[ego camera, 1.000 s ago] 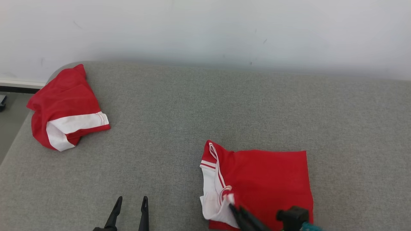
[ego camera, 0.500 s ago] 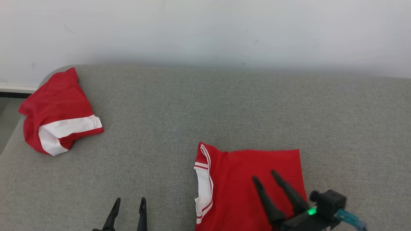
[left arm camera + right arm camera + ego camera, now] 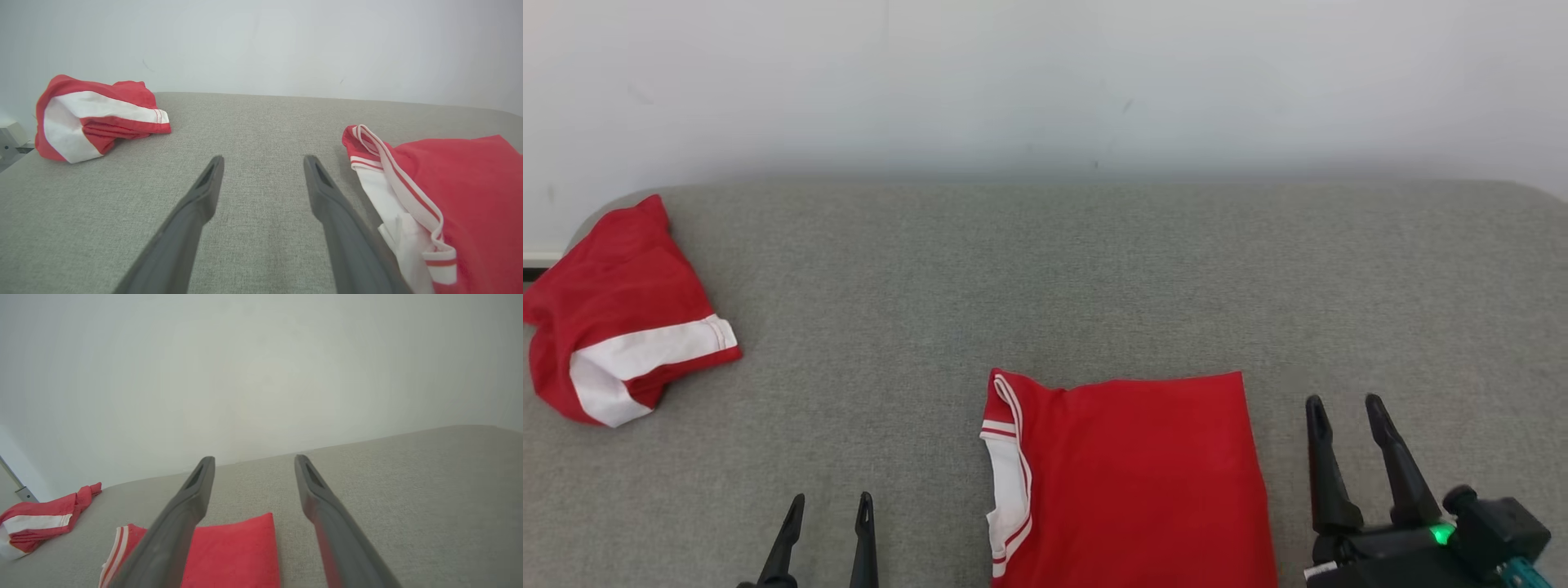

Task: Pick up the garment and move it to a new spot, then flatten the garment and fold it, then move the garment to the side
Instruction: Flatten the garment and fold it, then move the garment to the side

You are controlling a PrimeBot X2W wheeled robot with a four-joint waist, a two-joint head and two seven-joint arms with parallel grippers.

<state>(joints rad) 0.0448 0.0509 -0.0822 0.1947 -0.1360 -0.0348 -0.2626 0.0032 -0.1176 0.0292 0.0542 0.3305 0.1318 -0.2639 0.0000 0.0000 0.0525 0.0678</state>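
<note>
The shirt [image 3: 1127, 482] lies folded into a neat red rectangle on the couch [image 3: 1045, 269], between the two claws. It sits just to the left of the right claw [image 3: 1343, 402] and further off to the right of the left claw [image 3: 832, 498]. Both claws are spread wide and empty, fingers pointing away from the robot, neither touching cloth. The shirt's long axis appears to run parallel to those fingers, though its near end is cut off in the head view, so its full length cannot be told. Its white-trimmed edge faces the left claw and its plain red edge faces the right claw. A second red shirt [image 3: 613, 327] lies crumpled well off to the left of the left claw. Folding looks done, so moving the shirt aside is likely what remains. The right claw is the nearer one and would only need to shift left onto the plain edge to grip it
</note>
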